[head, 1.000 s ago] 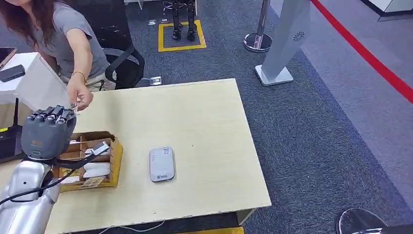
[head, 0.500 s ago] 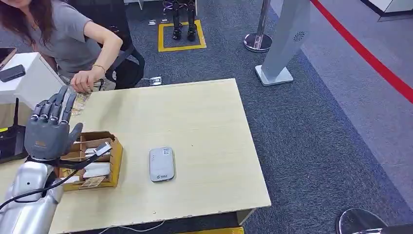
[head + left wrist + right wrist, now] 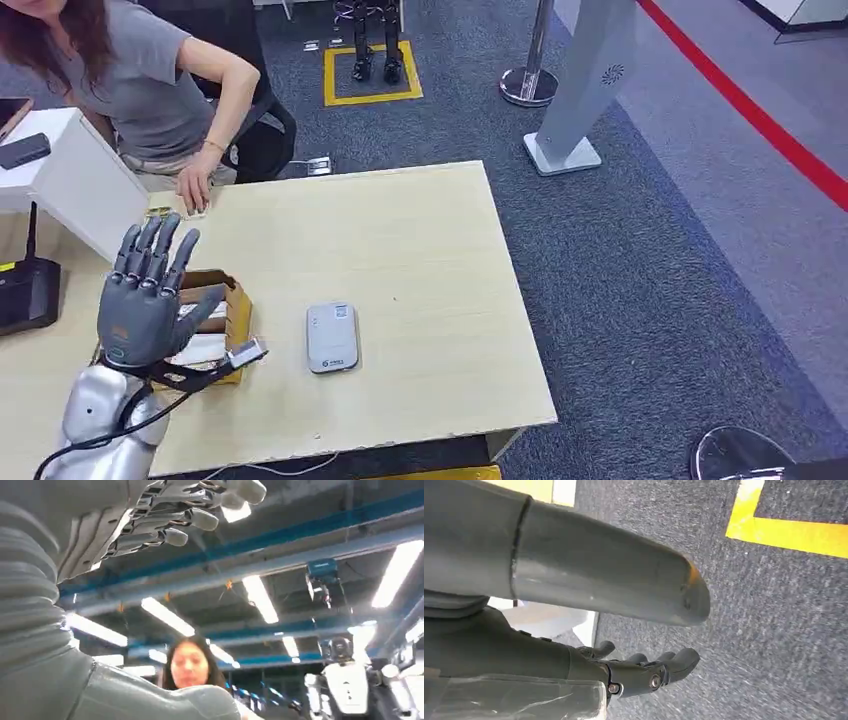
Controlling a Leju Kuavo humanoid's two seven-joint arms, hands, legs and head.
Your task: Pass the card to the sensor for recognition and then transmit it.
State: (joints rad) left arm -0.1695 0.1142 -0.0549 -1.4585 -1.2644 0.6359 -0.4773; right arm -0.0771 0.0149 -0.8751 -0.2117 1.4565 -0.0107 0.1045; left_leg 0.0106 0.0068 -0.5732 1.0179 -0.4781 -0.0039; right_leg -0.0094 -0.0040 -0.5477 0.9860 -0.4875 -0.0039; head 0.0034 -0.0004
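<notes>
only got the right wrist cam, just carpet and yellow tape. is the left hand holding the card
observer: No. The left hand is raised by the box, fingers spread, holding nothing.
operator: where's the card then
observer: At the far left edge of the table, a person's hand rests on what looks like the card.
operator: anything on the sensor
observer: No, the sensor lies bare near the middle of the table.

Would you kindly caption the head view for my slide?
Left hand raised open above the card box, grey sensor beside it, person seated behind the table.
</notes>
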